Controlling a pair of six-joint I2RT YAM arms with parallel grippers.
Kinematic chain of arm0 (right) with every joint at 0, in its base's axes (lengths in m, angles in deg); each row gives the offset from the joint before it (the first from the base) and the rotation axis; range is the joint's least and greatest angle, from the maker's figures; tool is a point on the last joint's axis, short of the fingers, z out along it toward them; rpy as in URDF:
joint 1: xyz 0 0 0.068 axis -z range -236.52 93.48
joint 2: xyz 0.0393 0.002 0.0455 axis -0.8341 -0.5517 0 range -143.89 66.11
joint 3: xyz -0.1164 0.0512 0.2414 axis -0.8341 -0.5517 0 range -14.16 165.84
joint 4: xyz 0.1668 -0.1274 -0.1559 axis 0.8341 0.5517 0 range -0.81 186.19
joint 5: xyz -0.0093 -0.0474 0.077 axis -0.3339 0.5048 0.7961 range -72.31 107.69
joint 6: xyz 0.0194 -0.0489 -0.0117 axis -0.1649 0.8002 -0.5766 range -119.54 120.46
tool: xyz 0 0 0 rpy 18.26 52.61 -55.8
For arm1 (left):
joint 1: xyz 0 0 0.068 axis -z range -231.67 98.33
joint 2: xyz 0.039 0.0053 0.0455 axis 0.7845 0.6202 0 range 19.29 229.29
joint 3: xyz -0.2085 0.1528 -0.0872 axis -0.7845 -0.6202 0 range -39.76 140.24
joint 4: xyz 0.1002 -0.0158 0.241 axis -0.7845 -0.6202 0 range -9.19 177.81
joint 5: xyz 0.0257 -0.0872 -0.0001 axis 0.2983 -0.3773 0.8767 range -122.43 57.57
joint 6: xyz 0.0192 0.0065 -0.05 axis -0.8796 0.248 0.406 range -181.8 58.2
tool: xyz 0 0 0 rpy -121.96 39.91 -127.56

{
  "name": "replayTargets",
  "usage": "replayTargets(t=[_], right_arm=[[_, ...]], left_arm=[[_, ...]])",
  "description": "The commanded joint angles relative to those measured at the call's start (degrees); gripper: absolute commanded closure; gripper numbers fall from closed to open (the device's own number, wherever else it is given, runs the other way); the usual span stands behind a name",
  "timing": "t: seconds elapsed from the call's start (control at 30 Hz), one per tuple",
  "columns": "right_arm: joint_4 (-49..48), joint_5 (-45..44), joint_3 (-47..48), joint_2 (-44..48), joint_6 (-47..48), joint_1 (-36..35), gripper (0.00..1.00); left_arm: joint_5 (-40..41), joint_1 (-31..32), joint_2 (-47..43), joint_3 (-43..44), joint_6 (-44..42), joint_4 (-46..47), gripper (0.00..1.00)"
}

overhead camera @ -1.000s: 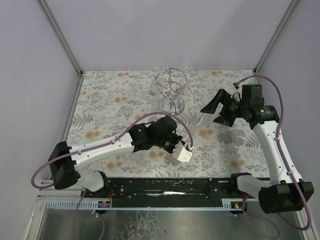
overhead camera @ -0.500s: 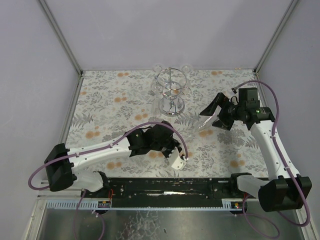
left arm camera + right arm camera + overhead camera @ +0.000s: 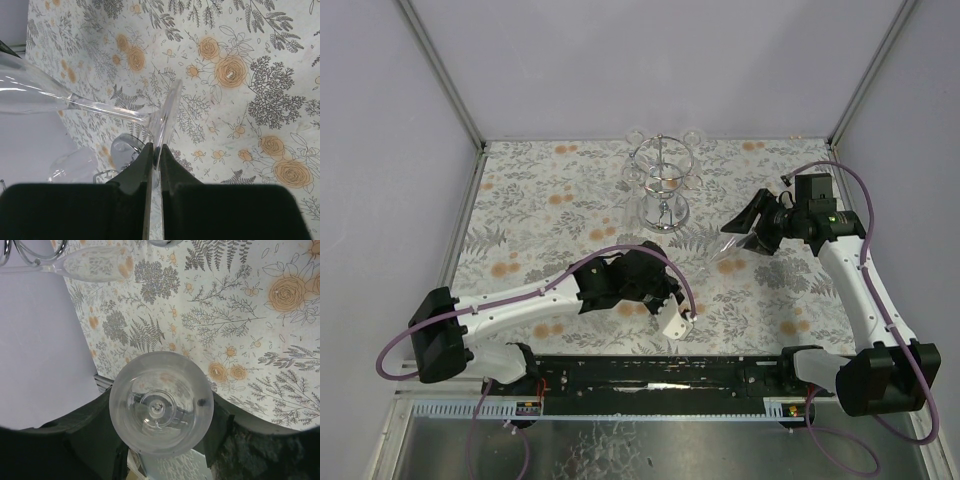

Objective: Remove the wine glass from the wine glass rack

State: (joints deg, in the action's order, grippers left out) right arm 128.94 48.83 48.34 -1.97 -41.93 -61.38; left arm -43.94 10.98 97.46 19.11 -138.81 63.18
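Note:
A clear wine glass [image 3: 718, 265] lies tilted in the air between my two grippers, off the rack. My left gripper [image 3: 687, 318] is shut on the edge of its round foot [image 3: 168, 117]; the stem [image 3: 107, 110] runs up left to the bowl. My right gripper [image 3: 745, 236] is shut on the bowl [image 3: 161, 410], one finger [image 3: 85, 432] on each side, and the right wrist view looks straight into the mouth. The chrome wine glass rack [image 3: 662, 186] stands at the back centre, apart from both grippers, with other glasses hanging on it.
The floral tablecloth [image 3: 540, 215] covers the table. Grey walls with metal corner posts [image 3: 445, 75] enclose the back and sides. The rack's mirrored base [image 3: 125, 149] and a hanging glass [image 3: 97, 264] show in the wrist views.
My right gripper's jaws have narrowed from wide open onto the glass bowl. My left gripper has turned a little, still holding the foot.

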Motion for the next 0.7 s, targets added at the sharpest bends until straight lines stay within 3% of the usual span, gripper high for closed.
replayTargets(t=[0.0,0.07,0.1,0.13,0.27,0.47,0.67], right_arm=[[0.69,-0.02,0.32,1.07,0.66,-0.06,0.67],[2.53,-3.28,1.88,1.19,1.8,0.0,0.69],[3.88,-5.77,3.12,1.14,2.59,-0.05,0.7],[5.84,-8.61,5.2,0.98,4.08,-0.05,0.7],[9.85,-19.23,10.9,-0.16,8.33,-0.01,0.72],[9.13,-29.1,13.99,-1.09,12.1,-0.06,0.73],[1.46,-37.23,9.86,0.33,16.1,-0.1,0.68]], left_arm=[[2.27,0.53,-0.24,-0.12,-0.7,6.7,0.97],[3.97,0.5,0.39,0.37,1.1,8.3,0.69],[4.95,0.47,0.81,0.86,2.89,9.22,0.48],[5.92,0.45,1.68,1.85,5.0,9.92,0.36],[7.17,-0.69,4.82,9.27,16.36,8.24,0.08],[5.24,-2.75,7.68,20.62,33.95,5.74,0.0],[-2.63,-11.09,13.67,40.42,56.73,-1.12,0.0]])
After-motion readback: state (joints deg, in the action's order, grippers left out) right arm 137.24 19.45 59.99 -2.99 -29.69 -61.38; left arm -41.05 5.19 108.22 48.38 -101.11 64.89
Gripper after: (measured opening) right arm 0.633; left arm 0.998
